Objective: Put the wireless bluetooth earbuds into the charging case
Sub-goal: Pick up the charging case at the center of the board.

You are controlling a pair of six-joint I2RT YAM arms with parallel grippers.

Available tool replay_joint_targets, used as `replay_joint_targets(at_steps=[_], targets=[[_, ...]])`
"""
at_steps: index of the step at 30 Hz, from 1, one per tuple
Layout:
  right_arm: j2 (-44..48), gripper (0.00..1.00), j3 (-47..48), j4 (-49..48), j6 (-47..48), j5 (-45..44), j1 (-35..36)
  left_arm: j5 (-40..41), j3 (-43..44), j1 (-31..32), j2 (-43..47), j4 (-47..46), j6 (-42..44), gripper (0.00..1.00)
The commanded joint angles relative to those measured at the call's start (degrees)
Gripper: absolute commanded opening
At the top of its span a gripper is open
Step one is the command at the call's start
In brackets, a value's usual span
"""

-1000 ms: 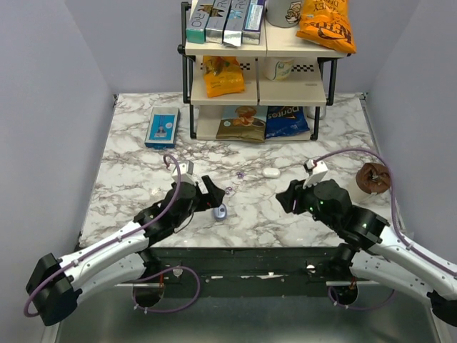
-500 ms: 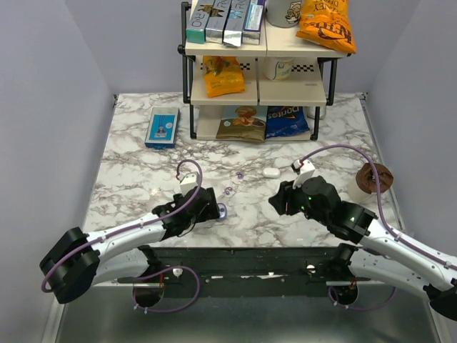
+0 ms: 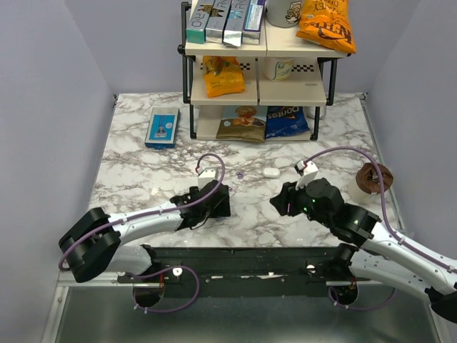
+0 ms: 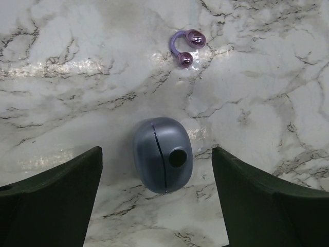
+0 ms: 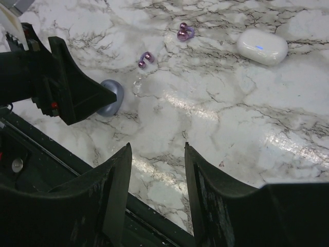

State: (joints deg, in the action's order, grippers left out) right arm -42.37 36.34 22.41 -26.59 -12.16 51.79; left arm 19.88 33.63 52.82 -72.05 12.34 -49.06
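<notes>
While the left gripper (image 4: 156,163) stood with jaws wide and empty, the charging case (image 4: 154,149) lay on the marble table (image 4: 61,51) between them touching neither, a purple earbud (image 4: 184,48) ahead of the tips, right gripper (image 5: 157,149) half-spread, empty.

Top cam sits high behind the arms, looking down and forward over the whole marble table (image 3: 136,179) to the shelf (image 3: 285,91). Left wrist cam stares nearly straight down, super close to the tabletop. Right wrist cam is tilted, farther back, facing left. Both wrist views share the grey-blue case (image 4: 163,154) and a purple earbud (image 4: 185,47).
</notes>
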Motion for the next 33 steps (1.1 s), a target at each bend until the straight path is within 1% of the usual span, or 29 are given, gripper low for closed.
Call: replay_joint_targets(at_steps=[1, 2, 3, 6, 10, 13, 20, 23, 24, 27, 30, 32, 33], targets=[[2.5, 0.54, -1.1, -0.1, -0.2, -0.6, 0.1, -0.5, 2.1, 0.8, -1.9, 3.1, 2.1, 0.84], [2.7, 0.54, -1.1, 0.2, -0.1, -0.7, 0.1, -0.2, 2.1, 0.8, -2.2, 3.5, 2.4, 0.82], [2.9, 0.54, -1.2, 0.3, -0.1, -0.8, 0.1, 0.0, 2.7, 0.8, -2.4, 4.4, 3.1, 0.76], [3.4, 0.54, -1.3, 0.4, 0.0, -1.0, 0.0, 0.2, 4.5, 0.9, -4.1, 6.2, 5.3, 0.67], [4.0, 0.54, -1.4, 1.0, 0.1, -1.0, 0.0, -0.1, 6.4, 1.1, -6.6, 7.1, 7.1, 0.65], [4.8, 0.54, -1.4, 1.3, 0.1, -1.2, 0.1, -0.5, 7.7, 1.1, -9.4, 7.9, 7.9, 0.64], [5.9, 0.54, -1.7, 2.3, 0.2, -1.6, 0.0, -0.9, 8.9, 1.3, -11.7, 8.7, 8.6, 0.65], [6.1, 0.54, -1.9, 2.3, 0.2, -1.8, 0.0, -0.4, 8.9, 1.5, -11.0, 9.3, 8.7, 0.70], [6.2, 0.54, -1.9, 2.3, 0.2, -1.8, 0.1, -0.2, 8.9, 1.5, -10.8, 9.7, 8.5, 0.75], [6.2, 0.54, -1.9, 2.4, 0.3, -1.7, 0.1, 0.3, 9.2, 1.6, -9.7, 11.2, 7.9, 0.79], [6.2, 0.54, -1.8, 2.4, 0.4, -1.7, 0.0, 0.9, 10.0, 2.0, -9.2, 13.1, 7.6, 0.79], [6.0, 0.54, -1.8, 2.4, 0.3, -1.5, 0.0, 1.7, 10.5, 2.9, -9.7, 13.9, 7.1, 0.76], [5.9, 0.54, -1.7, 2.3, 0.3, -1.5, 0.0, 1.9, 10.8, 3.2, -9.9, 14.6, 7.0, 0.72]])
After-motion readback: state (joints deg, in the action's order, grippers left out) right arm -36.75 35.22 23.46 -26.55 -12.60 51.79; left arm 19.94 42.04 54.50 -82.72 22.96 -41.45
